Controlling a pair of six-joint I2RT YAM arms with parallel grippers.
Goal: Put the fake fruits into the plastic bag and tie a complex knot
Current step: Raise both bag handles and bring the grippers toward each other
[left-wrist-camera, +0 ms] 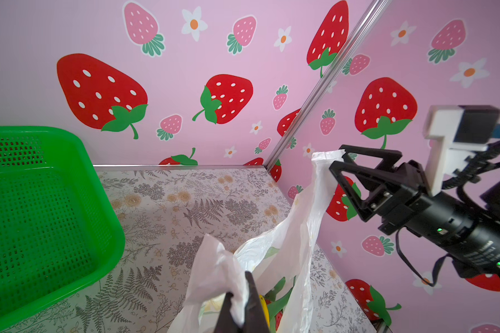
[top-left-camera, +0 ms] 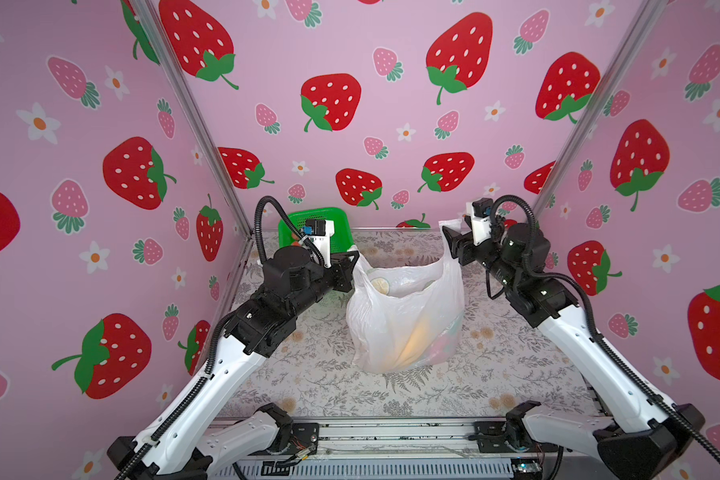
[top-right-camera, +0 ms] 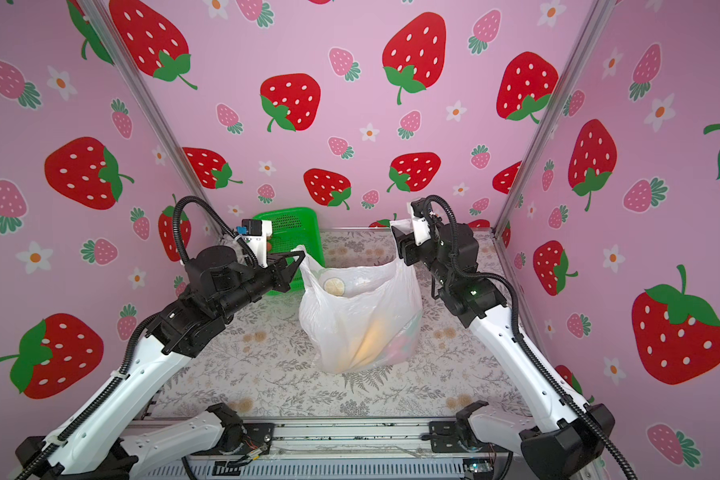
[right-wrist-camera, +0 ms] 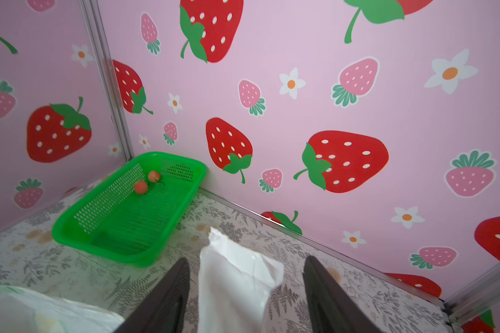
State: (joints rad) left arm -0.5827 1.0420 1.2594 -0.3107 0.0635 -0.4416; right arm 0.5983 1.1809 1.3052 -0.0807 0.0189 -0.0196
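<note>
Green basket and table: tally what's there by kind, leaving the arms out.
green basket: 1
small red fruits in the basket: 2
plastic bag: 1
Total: 4. The fruits inside the bag show through too dimly to count.

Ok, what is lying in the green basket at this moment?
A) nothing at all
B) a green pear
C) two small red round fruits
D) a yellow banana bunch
C: the right wrist view shows two small red round fruits lying close together on the floor of the green basket, with nothing else in it.
</note>
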